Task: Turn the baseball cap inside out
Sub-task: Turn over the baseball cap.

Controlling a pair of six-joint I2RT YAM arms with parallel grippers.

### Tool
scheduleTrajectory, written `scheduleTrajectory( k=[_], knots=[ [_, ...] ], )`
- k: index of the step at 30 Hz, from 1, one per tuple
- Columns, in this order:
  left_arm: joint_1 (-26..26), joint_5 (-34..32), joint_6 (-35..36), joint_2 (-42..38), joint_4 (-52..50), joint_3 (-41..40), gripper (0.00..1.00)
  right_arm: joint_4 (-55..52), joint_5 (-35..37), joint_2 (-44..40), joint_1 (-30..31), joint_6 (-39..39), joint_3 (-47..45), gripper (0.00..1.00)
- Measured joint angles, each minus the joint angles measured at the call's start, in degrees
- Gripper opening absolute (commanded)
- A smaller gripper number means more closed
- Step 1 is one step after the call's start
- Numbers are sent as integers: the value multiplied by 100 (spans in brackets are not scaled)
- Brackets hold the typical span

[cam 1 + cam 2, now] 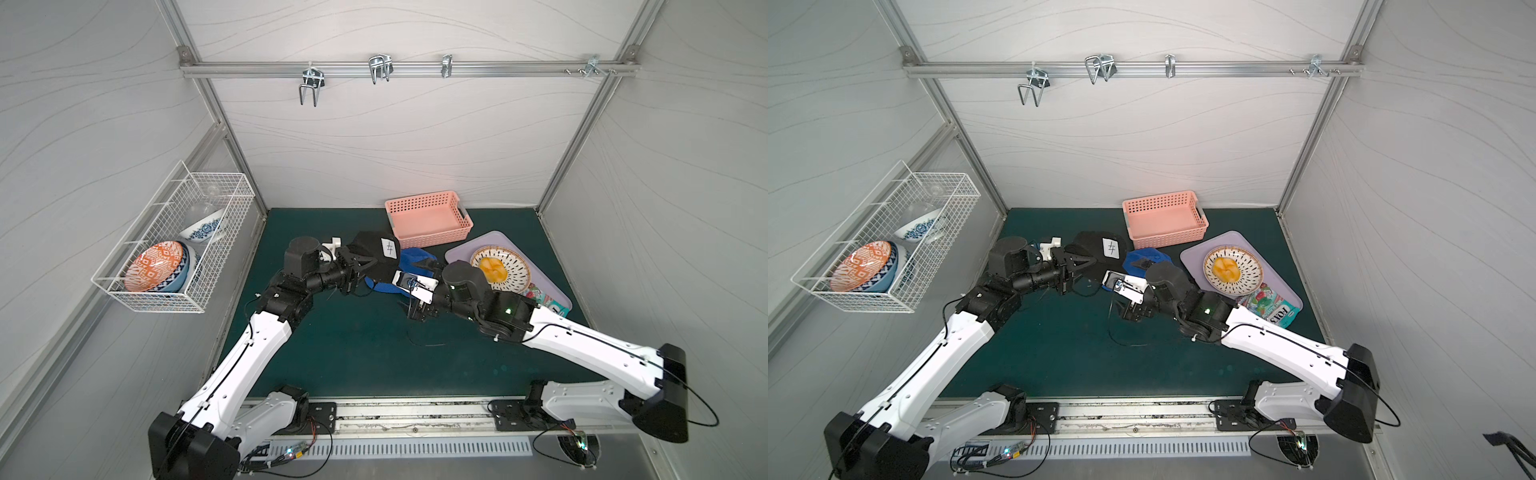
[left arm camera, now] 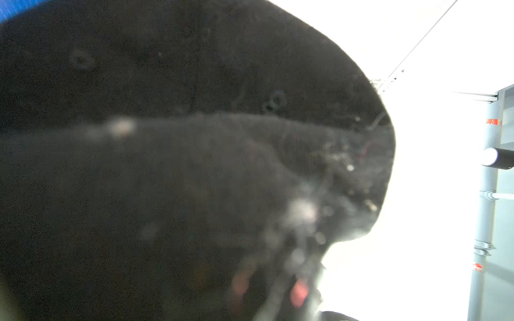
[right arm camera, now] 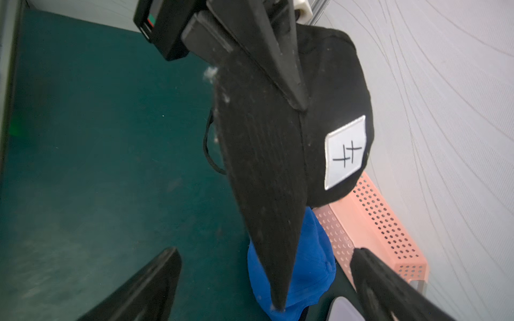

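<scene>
Over the green surface, toward the back: black baseball cap held up, just beside a blue cap. Left gripper jaws clenched where brim meets crown. Right gripper jaws spread wide, gripping nothing, brim tip showing between them. White patch on crown.

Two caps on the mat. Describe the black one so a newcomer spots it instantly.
On the dark green mat, look just in front of the pink perforated plastic basket. The black fabric baseball cap is there beside a blue fabric cap; only the black one carries a white square patch with inked crossed lines.
</scene>
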Motion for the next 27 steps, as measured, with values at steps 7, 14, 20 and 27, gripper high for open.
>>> scheduleTrajectory(
  k=[7, 14, 20, 27],
  knots=[
    [-7, 442, -157, 133, 129, -37, 67, 278, 654, 697, 70, -195, 459, 0],
    [302, -267, 1154, -396, -710, -35, 92, -470, 789, 452, -531, 946, 813, 0],
    [247, -999, 2592, -1349, -833, -133, 93, -1276, 671, -168, -1119, 2208, 1001, 0],
    [-31, -1377, 4312, -761, -855, -267, 100, -1574, -157, -455, -1196, 3128, 1069, 0]
  ],
)
